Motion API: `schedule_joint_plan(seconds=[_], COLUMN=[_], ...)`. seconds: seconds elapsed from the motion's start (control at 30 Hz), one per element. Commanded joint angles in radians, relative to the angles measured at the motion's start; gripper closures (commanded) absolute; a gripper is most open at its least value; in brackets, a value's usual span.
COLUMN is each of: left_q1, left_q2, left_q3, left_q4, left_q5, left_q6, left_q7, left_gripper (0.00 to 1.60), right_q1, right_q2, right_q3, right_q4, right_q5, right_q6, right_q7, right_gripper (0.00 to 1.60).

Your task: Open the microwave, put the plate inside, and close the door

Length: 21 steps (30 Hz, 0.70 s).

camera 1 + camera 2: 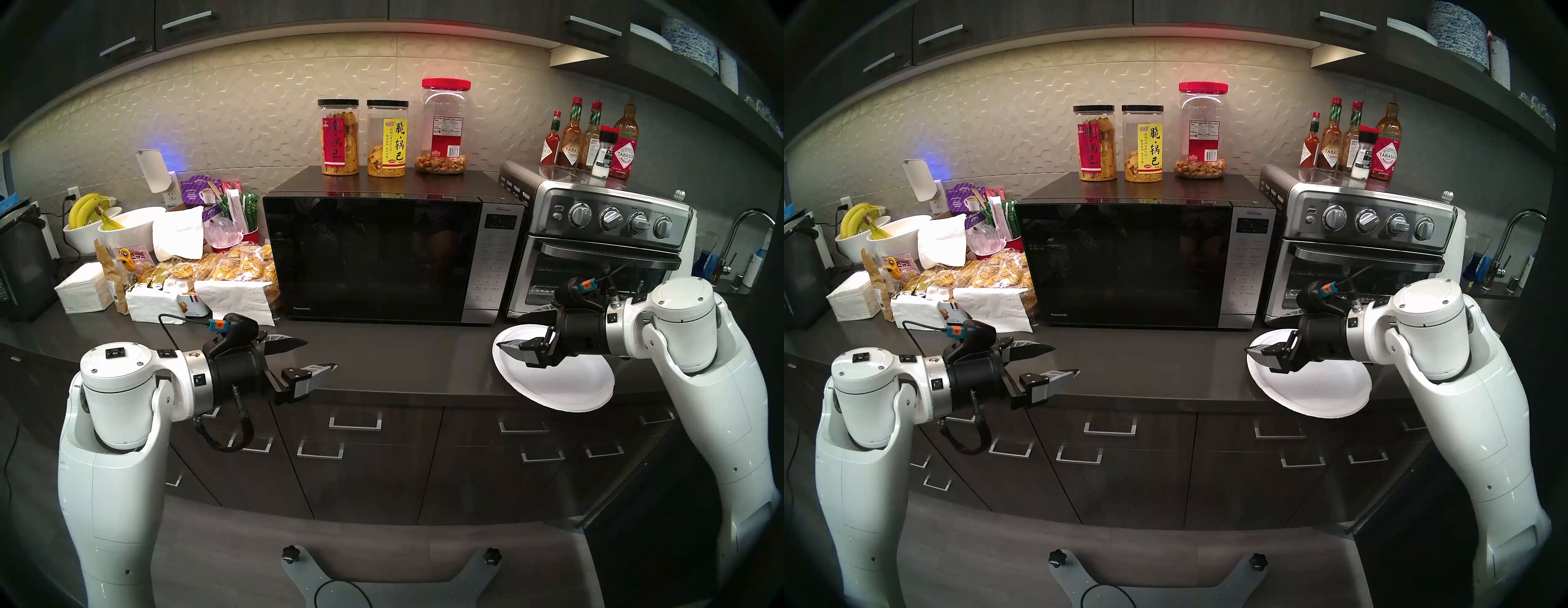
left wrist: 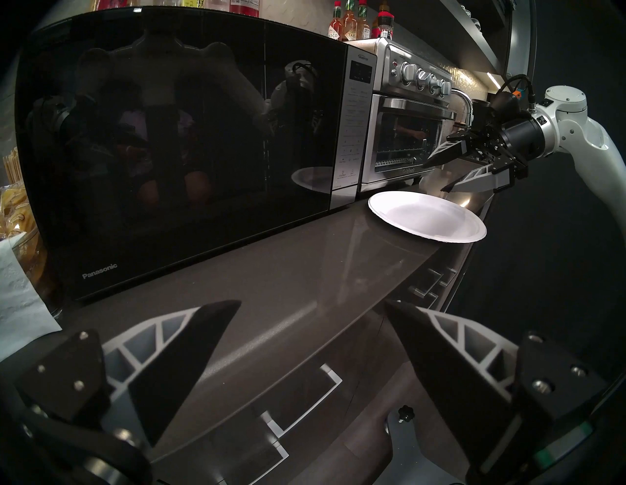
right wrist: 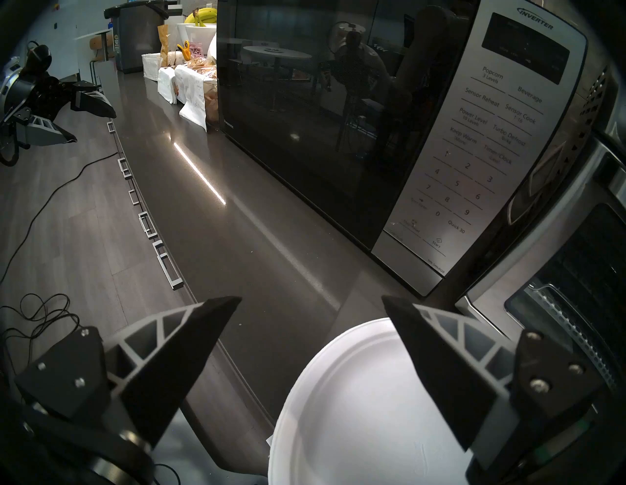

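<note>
Both claws are hovering wide open and empty over the counter [image 1: 382, 352]: left claw [image 1: 314, 354] before the microwave [image 1: 382, 254], its door [image 1: 369, 259] sitting shut; right claw [image 1: 509, 346] hanging just above the plate [image 1: 564, 382], which is overhanging the counter's edge beside the toaster oven [image 1: 594, 246].

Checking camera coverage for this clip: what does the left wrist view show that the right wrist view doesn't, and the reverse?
Only the left wrist view shows the right gripper, open above the plate, and the toaster oven's knobs. Only the right wrist view shows the left gripper, open, the bananas and readable keypad labels. Both show the microwave with its door shut, the plate overhanging the counter edge.
</note>
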Motion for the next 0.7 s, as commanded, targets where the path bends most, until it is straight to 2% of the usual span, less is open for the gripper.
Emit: schedule_joint_plan(seconds=[0.0, 0.67], left_q1=[0.0, 0.0], left_q2=[0.0, -0.001], left_q3=[0.0, 0.0], left_q4=[-0.011, -0.011], left_q5=[0.0, 0.0], left_q6=[0.0, 0.0], left_q7=[0.0, 0.0], left_gripper=[0.0, 0.0], right_q1=[0.007, 0.007], right_q2=[0.0, 0.0], right_q3=[0.004, 0.004], right_q4=[-0.006, -0.006], right_q5=[0.002, 0.003], right_q6=[-0.001, -0.001], right_q7=[0.0, 0.0], right_gripper=[0.0, 0.0])
